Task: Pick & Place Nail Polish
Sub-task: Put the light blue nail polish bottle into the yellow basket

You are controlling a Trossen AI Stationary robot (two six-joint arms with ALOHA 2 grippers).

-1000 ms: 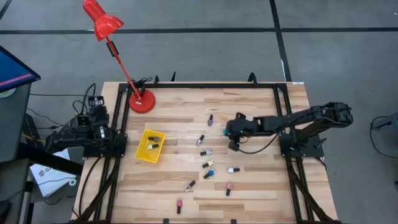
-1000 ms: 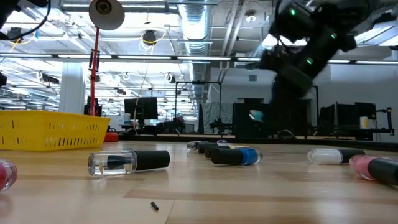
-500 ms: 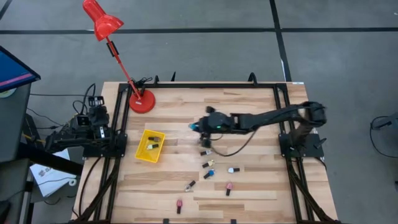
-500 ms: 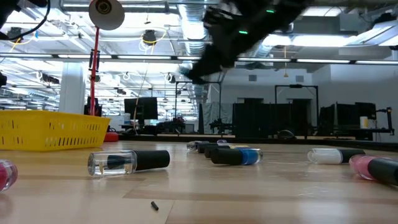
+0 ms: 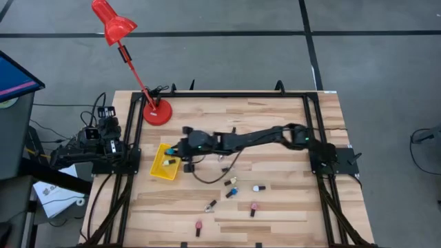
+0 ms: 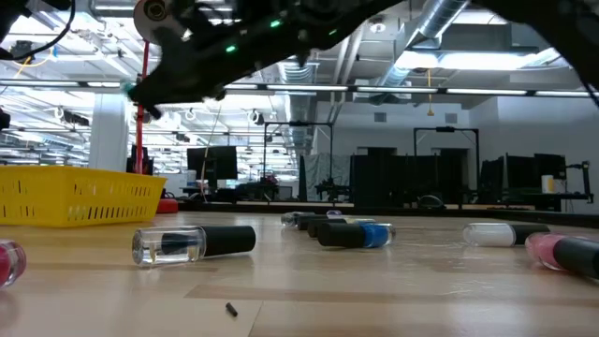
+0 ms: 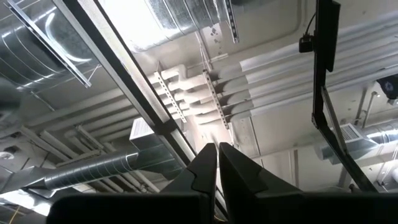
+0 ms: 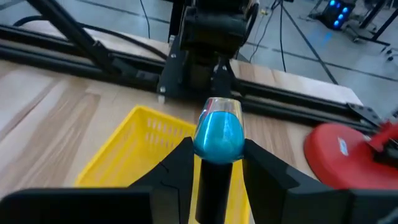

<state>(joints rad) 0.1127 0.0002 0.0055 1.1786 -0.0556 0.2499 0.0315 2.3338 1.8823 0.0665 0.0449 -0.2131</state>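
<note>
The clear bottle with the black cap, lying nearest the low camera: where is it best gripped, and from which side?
Probably across the black cap, coming straight down from above. The clear bottle lies alone on its side, so both flanks of the long cap are free.

— Stood at the table's [image 5: 275, 117] far left corner: a red lamp [image 5: 114, 21] on a round base [image 5: 157, 113].

— And beyond the left edge? Saw a blue panel [image 5: 14, 76], dark stand, white paper [image 5: 49, 194] below.
</note>
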